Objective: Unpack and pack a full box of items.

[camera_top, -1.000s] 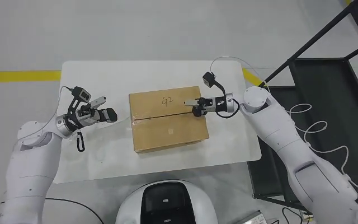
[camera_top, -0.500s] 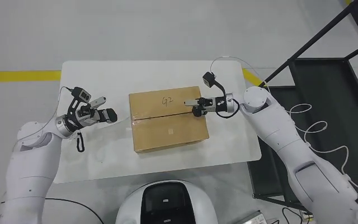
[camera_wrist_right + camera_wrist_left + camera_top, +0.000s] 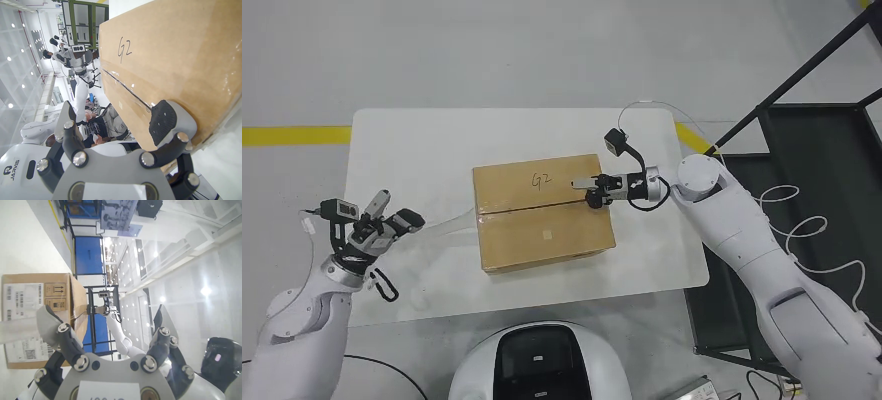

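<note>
Box [image 3: 542,212]: closed, on table [image 3: 422,140].
My left hand [image 3: 394,211]: released, fingers spread; clear tape strip [image 3: 447,219] between it and box.
My right hand [image 3: 588,190]: released, one finger on box top.

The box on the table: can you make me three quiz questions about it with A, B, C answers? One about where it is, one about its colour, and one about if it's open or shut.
1. Where is the box?
A. In the middle of the white table
B. On the floor
C. Lifted up in the air

2. What colour is the box?
A. Blue
B. Brown
C. Red

3. What is the top of the box like?
A. Flaps standing open
B. Cut right off
C. Shut flat

Answers: 1 A, the top view shows it resting mid-table. 2 B, it is plain brown cardboard. 3 C, both flaps lie flat and meet at the seam.
</note>
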You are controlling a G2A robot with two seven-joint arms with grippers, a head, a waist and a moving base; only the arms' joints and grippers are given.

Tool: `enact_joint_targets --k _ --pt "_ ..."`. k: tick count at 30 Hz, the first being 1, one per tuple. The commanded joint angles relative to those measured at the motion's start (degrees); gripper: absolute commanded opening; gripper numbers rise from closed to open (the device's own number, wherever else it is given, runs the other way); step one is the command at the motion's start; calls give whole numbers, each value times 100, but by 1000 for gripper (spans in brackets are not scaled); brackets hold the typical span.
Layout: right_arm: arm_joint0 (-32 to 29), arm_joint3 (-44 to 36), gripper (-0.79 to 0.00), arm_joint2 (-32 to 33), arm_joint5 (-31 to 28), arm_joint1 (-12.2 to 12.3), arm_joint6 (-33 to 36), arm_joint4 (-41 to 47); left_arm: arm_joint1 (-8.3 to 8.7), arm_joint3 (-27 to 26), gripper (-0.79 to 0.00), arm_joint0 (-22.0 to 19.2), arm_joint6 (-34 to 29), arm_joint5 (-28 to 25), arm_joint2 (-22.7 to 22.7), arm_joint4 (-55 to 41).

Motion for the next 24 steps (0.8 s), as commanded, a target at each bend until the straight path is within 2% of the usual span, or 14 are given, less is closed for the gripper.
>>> enact_joint_targets --k 1,5,19,24 --pt "0 0 0 0 0 0 0 0 -15 -177 0 239 611 -131 -27 449" --pt "0 0 0 0 0 0 0 0 -67 -327 0 395 1564 -561 86 1367" --pt "0 0 0 0 0 0 0 0 -67 -327 0 395 1564 -561 86 1367" --pt "0 0 0 0 0 0 0 0 -104 -465 0 476 1601 -20 229 900"
